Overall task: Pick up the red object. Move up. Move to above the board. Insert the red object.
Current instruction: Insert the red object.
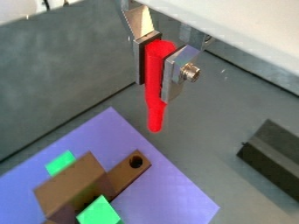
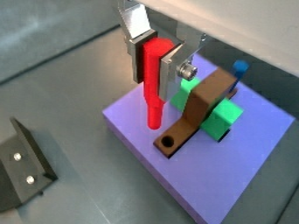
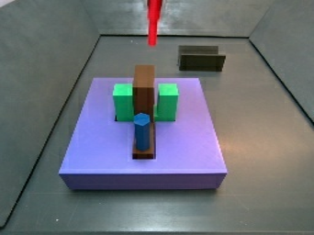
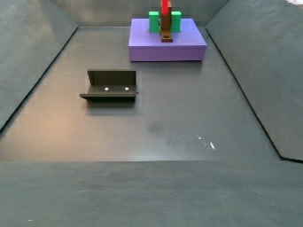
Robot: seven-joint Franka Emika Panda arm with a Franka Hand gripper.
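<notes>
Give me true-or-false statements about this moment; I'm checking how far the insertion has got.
1. The claw grips the thin bright-red stick-like peg. True.
2. The red peg sits in the round hole of the brown bar. False: in both wrist views it hangs in the air above the board.
3. A blue hexagonal peg stands on the large flat purple square board. True.
4. The dark L-shaped fixture rests on the board. False: it stands on the floor.

I see both wrist views looking steeply down past the gripper (image 1: 163, 58) onto the board (image 2: 233, 171), close in, from opposite sides. A side view sits near the board (image 3: 105, 151), facing the back wall. A side view sits far off, board (image 4: 190, 49) at frame top, fixture (image 4: 112, 86) mid-left.
</notes>
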